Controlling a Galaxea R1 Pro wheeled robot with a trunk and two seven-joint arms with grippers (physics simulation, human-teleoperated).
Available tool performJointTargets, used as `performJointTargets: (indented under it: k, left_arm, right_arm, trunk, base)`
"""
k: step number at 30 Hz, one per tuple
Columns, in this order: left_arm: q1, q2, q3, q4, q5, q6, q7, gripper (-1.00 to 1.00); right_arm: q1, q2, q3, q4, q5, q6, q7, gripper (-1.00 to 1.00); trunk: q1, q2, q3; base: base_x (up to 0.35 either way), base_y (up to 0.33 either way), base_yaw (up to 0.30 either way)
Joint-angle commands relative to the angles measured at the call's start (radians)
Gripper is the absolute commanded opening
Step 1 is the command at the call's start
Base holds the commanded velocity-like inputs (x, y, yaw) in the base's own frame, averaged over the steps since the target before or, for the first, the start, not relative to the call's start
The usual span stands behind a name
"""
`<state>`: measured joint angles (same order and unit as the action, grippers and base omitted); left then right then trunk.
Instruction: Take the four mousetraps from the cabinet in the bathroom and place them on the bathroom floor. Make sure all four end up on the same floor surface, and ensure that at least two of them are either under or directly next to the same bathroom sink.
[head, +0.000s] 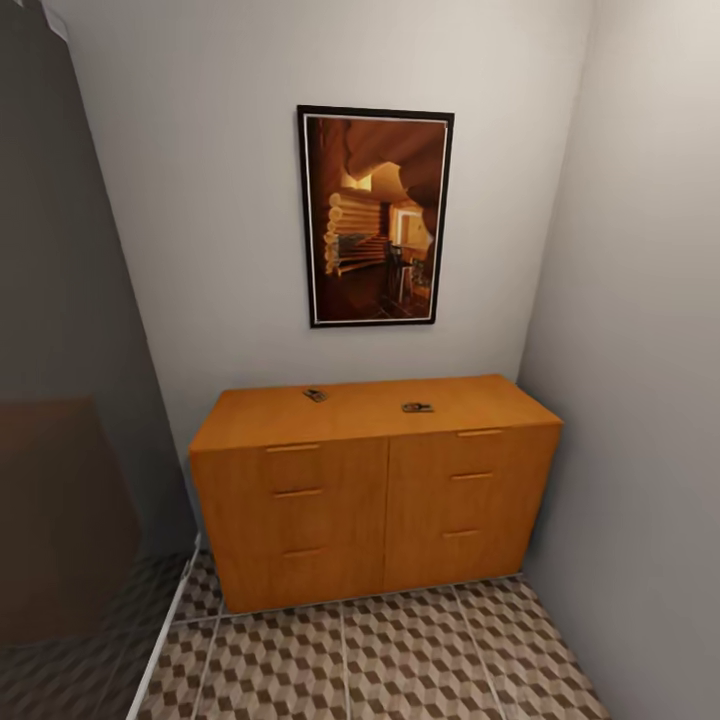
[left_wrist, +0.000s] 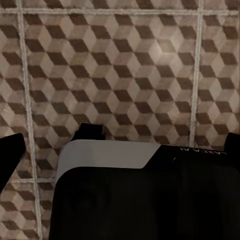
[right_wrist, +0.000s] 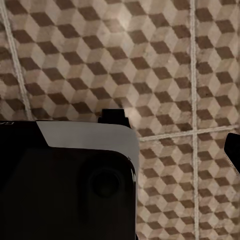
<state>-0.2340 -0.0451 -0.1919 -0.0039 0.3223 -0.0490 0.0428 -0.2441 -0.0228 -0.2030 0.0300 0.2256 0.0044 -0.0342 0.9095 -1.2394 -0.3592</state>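
Observation:
The orange-brown cabinet stands against the back wall, all its drawers closed. Two mousetraps lie on its flat top, one left of the middle and one right of the middle. Cube-patterned bathroom floor stretches in front of it. In the left wrist view my left gripper points down at the floor tiles, with dark fingertips far apart and nothing between them. My right gripper also faces the tiles, one fingertip at the frame's edge. The bathroom sink is out of view.
A framed picture hangs above the cabinet. A grey wall closes the right side next to the cabinet. A dark translucent panel with a white floor strip bounds the left. My own white-and-black body shows under both wrists.

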Motion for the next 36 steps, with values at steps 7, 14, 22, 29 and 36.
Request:
performJointTargets:
  k: [7,14,22,29,36]
  left_arm:
    - [-0.001,-0.001,-0.009,0.001,0.008,-0.004,0.003,1.00]
    - [-0.001,-0.001,-0.008,0.001,0.008,-0.005,0.003,1.00]
    - [-0.001,-0.001,-0.009,0.001,0.007,-0.005,0.003,1.00]
    - [-0.001,0.000,-0.009,0.001,0.005,-0.006,0.003,1.00]
    - [-0.001,0.001,-0.009,0.001,0.005,-0.006,0.003,1.00]
  right_arm:
    - [-0.001,0.000,-0.008,0.002,0.011,0.000,-0.004,1.00]
    - [-0.001,0.000,-0.008,0.002,0.011,0.000,-0.004,1.00]
    - [-0.001,0.000,-0.008,0.002,0.011,0.000,-0.004,1.00]
    - [-0.001,0.000,-0.008,0.002,0.011,0.000,-0.004,1.00]
    - [-0.001,0.000,-0.009,0.002,0.011,0.000,-0.004,1.00]
  trunk:
    - [0.001,-0.001,-0.001]
    - [0.001,-0.001,-0.001]
    - [0.001,-0.001,-0.001]
    - [0.001,-0.001,-0.001]
    - [0.001,-0.001,-0.001]
  base:
    - [0.295,0.000,0.001]
    - [0.145,0.000,0.000]
    - [0.027,0.000,0.000]
    - [0.006,0.000,0.000]
    - [0.077,0.000,0.000]
